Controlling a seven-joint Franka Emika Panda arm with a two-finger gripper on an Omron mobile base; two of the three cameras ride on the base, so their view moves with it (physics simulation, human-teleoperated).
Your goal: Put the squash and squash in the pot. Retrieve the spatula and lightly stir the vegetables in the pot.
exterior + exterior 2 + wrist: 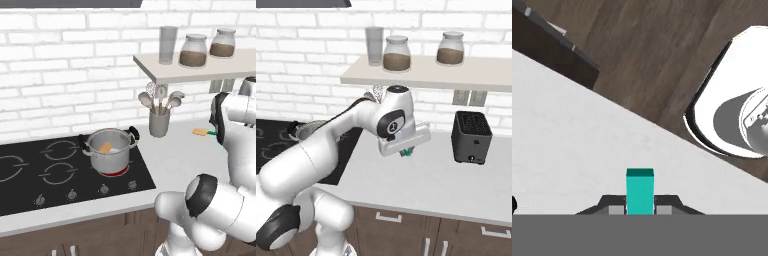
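The steel pot (111,151) stands on the front right burner of the black cooktop (30,195). One yellow-orange squash (105,147) lies inside it; the other squash is hidden. My gripper (405,152) hangs low over the counter right of the stove, shut on the teal handle of the spatula (640,190). The handle end pokes out between the dark fingertips (669,204) in the hand view. In the left base view the yellow-orange blade (200,132) sticks out left of my forearm, close to the counter top.
A grey holder of round-headed spoons (159,122) stands behind the pot near the wall. A shelf (426,75) with jars and a glass hangs above the gripper. A black toaster (471,136) sits to the right. The counter's front edge (662,132) is near the hand.
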